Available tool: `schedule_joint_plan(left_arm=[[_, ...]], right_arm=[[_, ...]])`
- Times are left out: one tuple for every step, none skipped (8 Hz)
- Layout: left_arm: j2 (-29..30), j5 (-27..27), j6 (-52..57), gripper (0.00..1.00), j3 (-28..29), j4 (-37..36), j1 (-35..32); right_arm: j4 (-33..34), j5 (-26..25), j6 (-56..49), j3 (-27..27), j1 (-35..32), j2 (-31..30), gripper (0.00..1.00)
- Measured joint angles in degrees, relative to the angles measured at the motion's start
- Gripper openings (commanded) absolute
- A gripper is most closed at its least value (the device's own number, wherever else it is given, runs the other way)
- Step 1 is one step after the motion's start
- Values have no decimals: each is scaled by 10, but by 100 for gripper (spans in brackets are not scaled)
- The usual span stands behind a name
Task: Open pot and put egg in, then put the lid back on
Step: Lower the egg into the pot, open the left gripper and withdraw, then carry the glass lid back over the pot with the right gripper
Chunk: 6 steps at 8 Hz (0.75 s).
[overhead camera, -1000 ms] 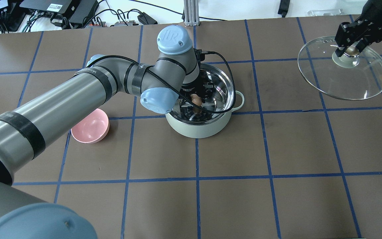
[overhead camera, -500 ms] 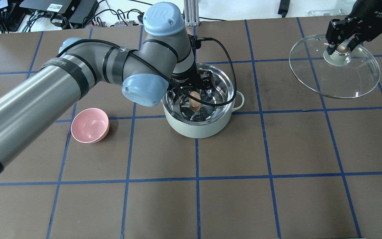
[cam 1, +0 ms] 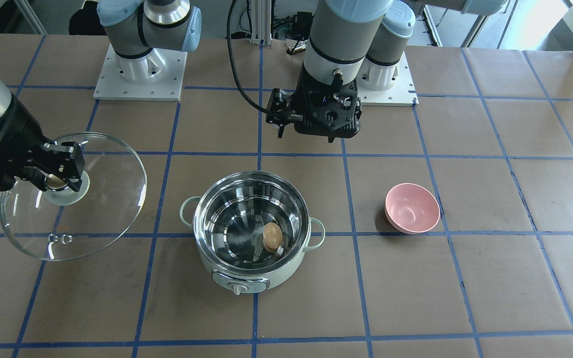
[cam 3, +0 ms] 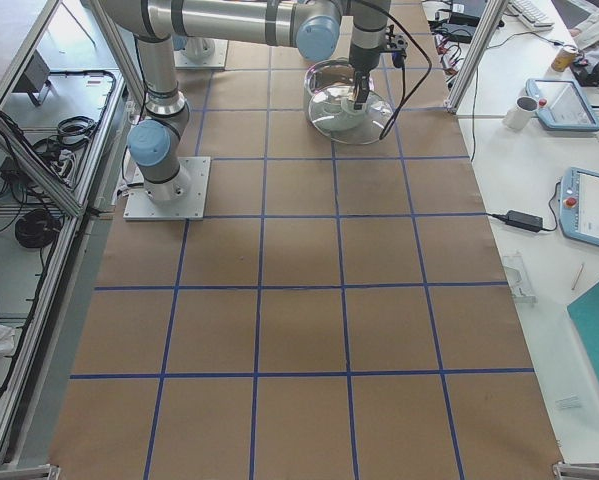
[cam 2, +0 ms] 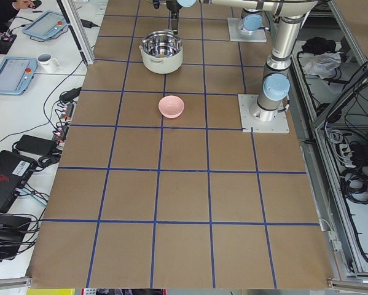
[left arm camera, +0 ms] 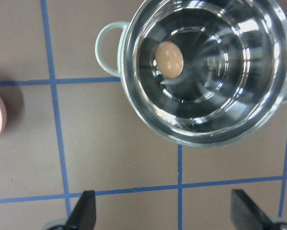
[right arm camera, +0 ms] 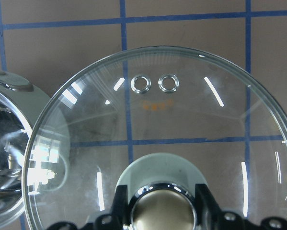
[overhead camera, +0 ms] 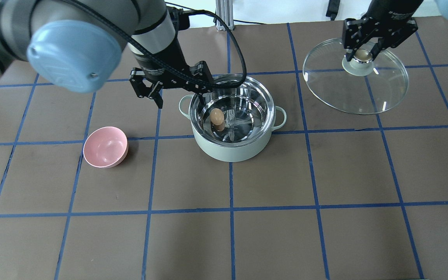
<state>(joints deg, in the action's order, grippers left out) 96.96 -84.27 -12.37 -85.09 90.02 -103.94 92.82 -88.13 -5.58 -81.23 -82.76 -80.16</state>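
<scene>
The mint-green pot (overhead camera: 231, 152) stands open at mid-table, its steel inside showing. The tan egg (overhead camera: 216, 116) lies in it, left of centre, and also shows in the front view (cam 1: 272, 235) and the left wrist view (left arm camera: 168, 58). My left gripper (overhead camera: 177, 95) is open and empty, raised above the table just left of and behind the pot's rim (left arm camera: 133, 100). My right gripper (overhead camera: 364, 54) is shut on the tan knob (right arm camera: 162, 211) of the glass lid (overhead camera: 356, 91). It holds the lid about level in the air, to the right of the pot.
A small pink bowl (overhead camera: 105, 147) sits on the table left of the pot. Brown paper with blue grid lines covers the table. Cables and electronics (overhead camera: 72, 15) lie along the far edge. The left arm's cable (overhead camera: 239, 50) hangs over the pot's back rim.
My left gripper has risen out of the pot and moved left, leaving the egg inside. My right gripper has carried the lid leftward, closer to the pot.
</scene>
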Motion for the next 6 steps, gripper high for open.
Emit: schedule_joint_plan(left_arm=[[-26, -8, 31, 100, 6, 56, 23], [-45, -25, 58, 100, 8, 98, 51], [-59, -47, 78, 100, 11, 118, 75], [-70, -59, 93, 100, 15, 118, 91], [-78, -64, 102, 100, 16, 115, 103], [-81, -65, 107, 100, 16, 112, 111]], right_arm=[[13, 0, 51, 0, -32, 1, 0], [30, 0, 103, -1, -66, 3, 0], [52, 0, 151, -2, -100, 9, 0], [75, 0, 198, -3, -134, 18, 0], [101, -2, 241, -4, -171, 32, 0], [124, -5, 274, -5, -200, 46, 0]])
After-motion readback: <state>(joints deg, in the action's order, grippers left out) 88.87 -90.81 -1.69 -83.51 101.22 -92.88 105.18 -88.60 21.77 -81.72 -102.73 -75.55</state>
